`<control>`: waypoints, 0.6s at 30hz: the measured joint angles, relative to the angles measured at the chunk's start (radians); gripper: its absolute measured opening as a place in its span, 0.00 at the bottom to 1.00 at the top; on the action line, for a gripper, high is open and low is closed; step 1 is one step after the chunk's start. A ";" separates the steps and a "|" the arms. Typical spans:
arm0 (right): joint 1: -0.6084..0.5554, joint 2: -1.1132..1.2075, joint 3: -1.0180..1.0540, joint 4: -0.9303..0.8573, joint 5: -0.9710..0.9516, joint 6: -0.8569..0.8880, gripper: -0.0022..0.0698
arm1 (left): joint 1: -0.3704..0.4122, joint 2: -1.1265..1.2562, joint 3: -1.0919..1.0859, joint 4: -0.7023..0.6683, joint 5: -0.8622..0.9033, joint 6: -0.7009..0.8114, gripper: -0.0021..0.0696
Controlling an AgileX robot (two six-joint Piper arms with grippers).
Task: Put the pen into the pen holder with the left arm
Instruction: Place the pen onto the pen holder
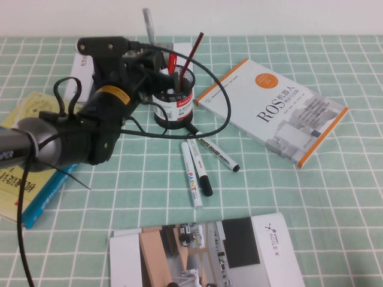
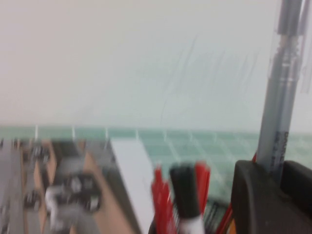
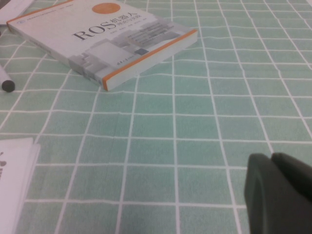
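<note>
Pen (image 1: 148,25) stands upright in the left pincer's (image 2: 273,178) grip, just above the pen holder (image 1: 175,98), not yet dropped in. The right pincer (image 3: 280,187), seemingly closed, hovers over the counter (image 3: 195,122), far from the holder.

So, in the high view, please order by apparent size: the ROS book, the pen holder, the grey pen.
1. ROS book
2. pen holder
3. grey pen, partly hidden, held upright by the left tool above the holder.
The right tool appears only in its wrist view.
</note>
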 joint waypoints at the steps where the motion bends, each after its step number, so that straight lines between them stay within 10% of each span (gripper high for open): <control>1: 0.000 0.000 0.000 0.000 0.000 0.000 0.00 | 0.000 -0.005 0.000 0.000 -0.020 -0.002 0.09; 18: 0.000 0.000 0.000 0.000 0.000 0.000 0.00 | 0.001 0.057 -0.002 0.000 -0.071 -0.004 0.09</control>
